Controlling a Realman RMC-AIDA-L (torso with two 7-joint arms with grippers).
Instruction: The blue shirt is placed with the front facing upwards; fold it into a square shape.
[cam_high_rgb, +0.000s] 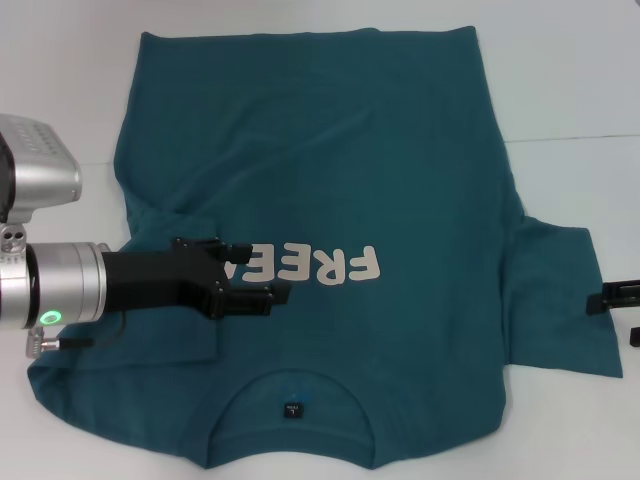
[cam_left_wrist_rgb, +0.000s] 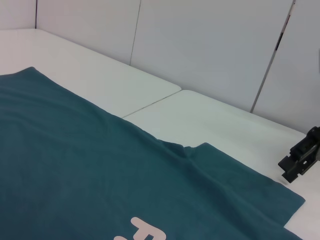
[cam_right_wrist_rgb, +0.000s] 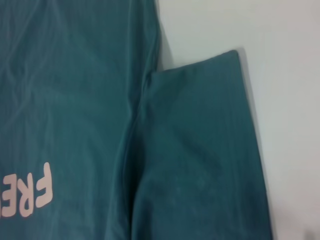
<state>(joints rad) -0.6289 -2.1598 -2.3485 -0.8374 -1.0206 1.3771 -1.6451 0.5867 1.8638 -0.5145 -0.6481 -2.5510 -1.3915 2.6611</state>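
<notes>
Blue shirt lies flat on the white table, front up, collar nearest the robot. Left gripper sits over the chest lettering, fingers spread, holding nothing. Right gripper waits by the right sleeve; its fingers are open. Likely sleeve fold next: pinch the hem low, drag inward evenly. Soft, lightly creased cotton.

Bare table borders the blue shirt; left gripper hangs over its chest
</notes>
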